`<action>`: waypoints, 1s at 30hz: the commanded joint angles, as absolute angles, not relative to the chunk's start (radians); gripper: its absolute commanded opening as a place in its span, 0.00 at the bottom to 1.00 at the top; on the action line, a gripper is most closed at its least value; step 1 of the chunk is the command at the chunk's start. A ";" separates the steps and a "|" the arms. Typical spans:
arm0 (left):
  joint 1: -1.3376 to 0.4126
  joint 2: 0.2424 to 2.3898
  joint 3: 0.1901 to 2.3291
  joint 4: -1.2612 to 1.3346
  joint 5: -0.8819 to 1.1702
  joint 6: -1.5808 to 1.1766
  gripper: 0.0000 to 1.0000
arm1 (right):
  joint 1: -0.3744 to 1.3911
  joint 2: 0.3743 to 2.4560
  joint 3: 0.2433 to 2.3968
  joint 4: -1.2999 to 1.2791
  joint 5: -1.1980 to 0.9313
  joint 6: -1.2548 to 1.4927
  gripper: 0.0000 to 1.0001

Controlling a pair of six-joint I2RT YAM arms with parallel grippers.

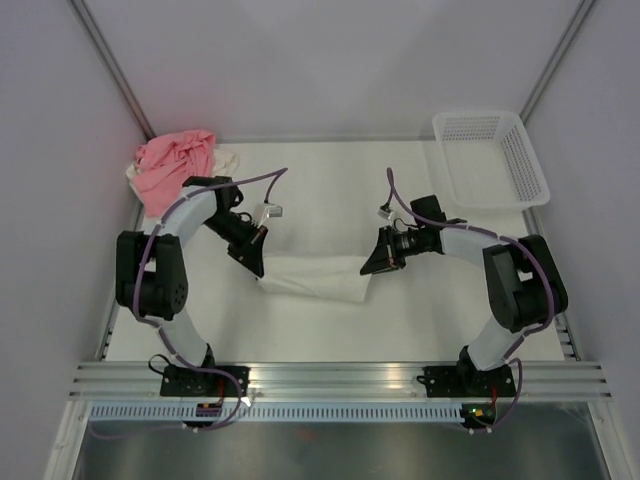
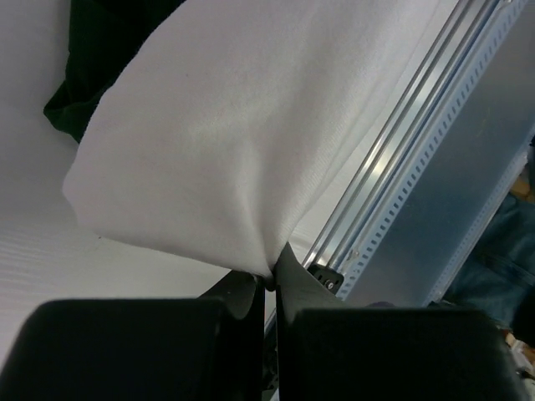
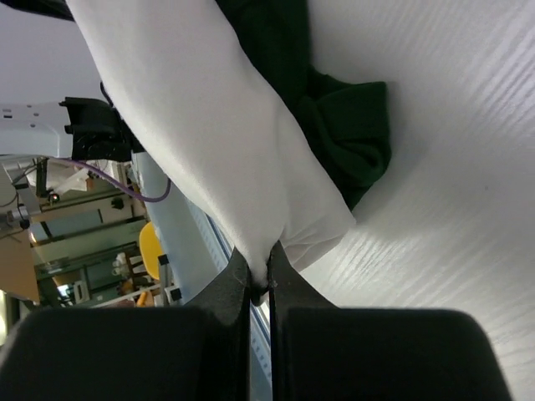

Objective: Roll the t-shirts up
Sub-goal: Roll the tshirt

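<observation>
left gripper point(image 1: 256, 268) and right gripper point(image 1: 368, 268) are clamping the cream t-shirt point(image 1: 315, 280) at its ends; both should be pulling evenly.

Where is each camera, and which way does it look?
Top external: above, behind the robot, looking down at the table; left arm, right arm show.
Left wrist: on the left arm, looking past the left end effector at the pinched cream t-shirt.
Right wrist: likewise, past the right end effector.
Shared: both wrists see that t-shirt and a dark green t-shirt.
</observation>
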State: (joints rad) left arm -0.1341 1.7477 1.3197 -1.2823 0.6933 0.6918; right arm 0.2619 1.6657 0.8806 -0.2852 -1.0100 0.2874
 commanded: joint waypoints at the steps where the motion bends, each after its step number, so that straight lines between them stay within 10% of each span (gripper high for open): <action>1: -0.097 1.833 1.310 -1.330 0.580 0.686 0.02 | 0.233 1.779 0.914 -0.287 -0.953 0.322 0.00; 11: -0.086 2.008 1.457 -1.285 0.543 0.572 0.20 | 0.226 1.816 1.086 -0.322 -0.816 0.298 0.44; 30: -0.086 2.008 1.523 -1.279 0.538 0.519 0.30 | 0.525 2.044 1.558 -0.354 -0.728 0.091 0.63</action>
State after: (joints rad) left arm -0.0872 2.0098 1.4979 -1.2839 0.5503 0.5545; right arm 0.4892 1.9358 1.5314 -0.3458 -0.6781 0.1329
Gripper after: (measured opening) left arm 0.293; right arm 0.622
